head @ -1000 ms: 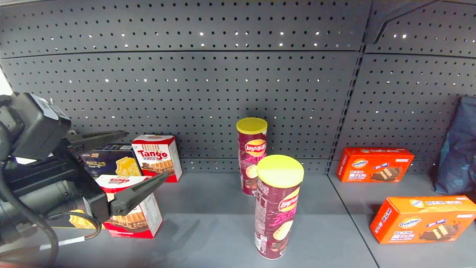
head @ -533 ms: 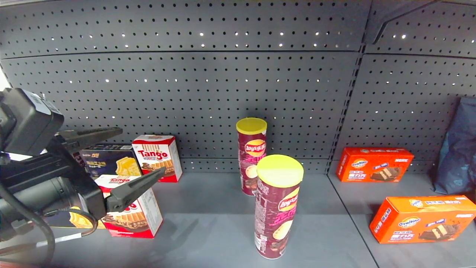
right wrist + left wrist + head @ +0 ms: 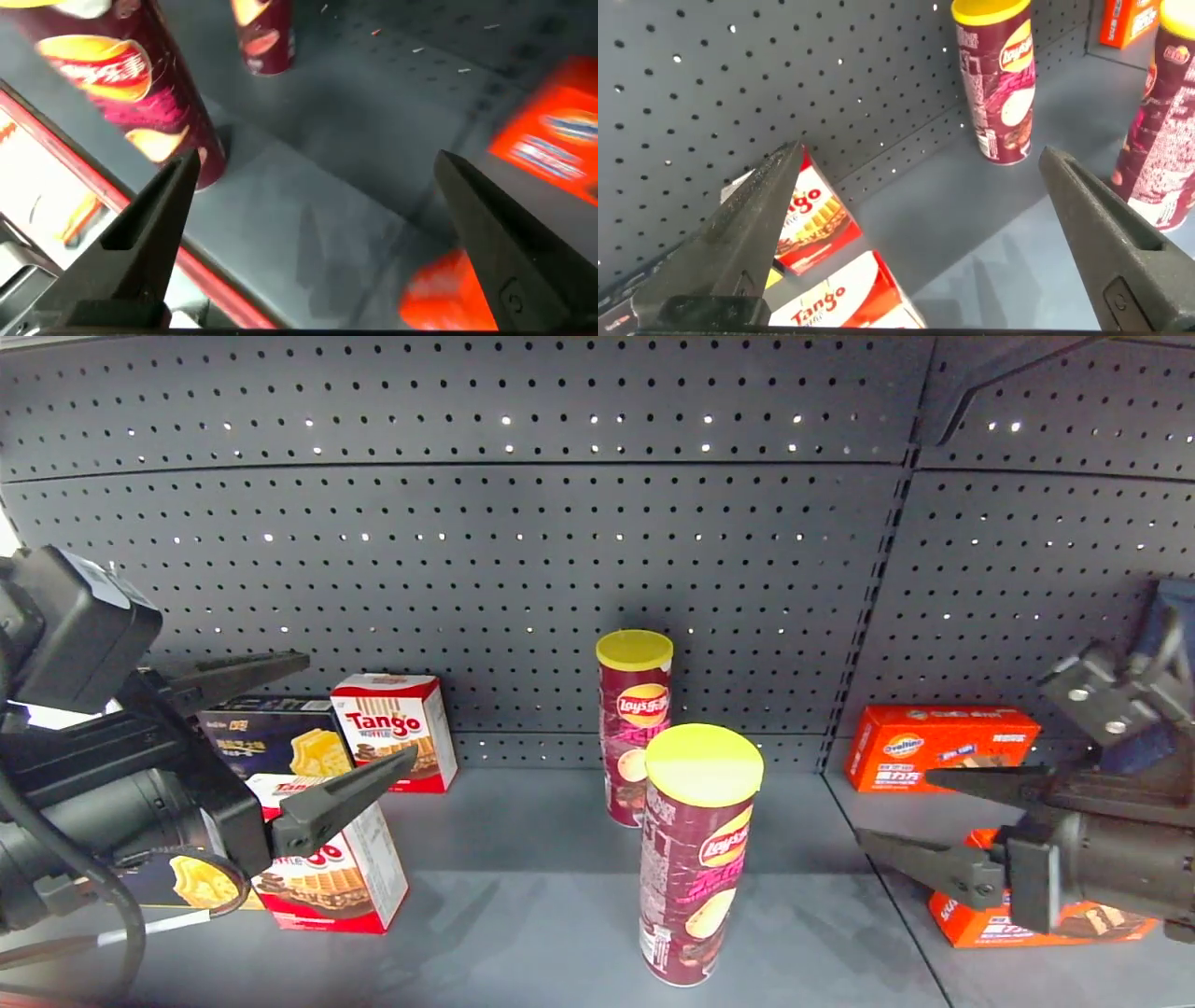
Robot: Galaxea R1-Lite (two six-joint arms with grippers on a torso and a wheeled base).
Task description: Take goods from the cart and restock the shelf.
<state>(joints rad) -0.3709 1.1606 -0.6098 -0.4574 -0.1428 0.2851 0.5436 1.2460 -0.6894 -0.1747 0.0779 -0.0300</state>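
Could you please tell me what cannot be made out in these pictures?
Front orange box: head view, mostly hidden behind the right claw.
Blue bag: head view, cut off by the edge.
Front wafer box: head view, partly covered by the left claw.

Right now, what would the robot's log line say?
left jaws: open, empty, by wafer boxes | right jaws: open, empty, near orange boxes | chip cans: two upright on shelf
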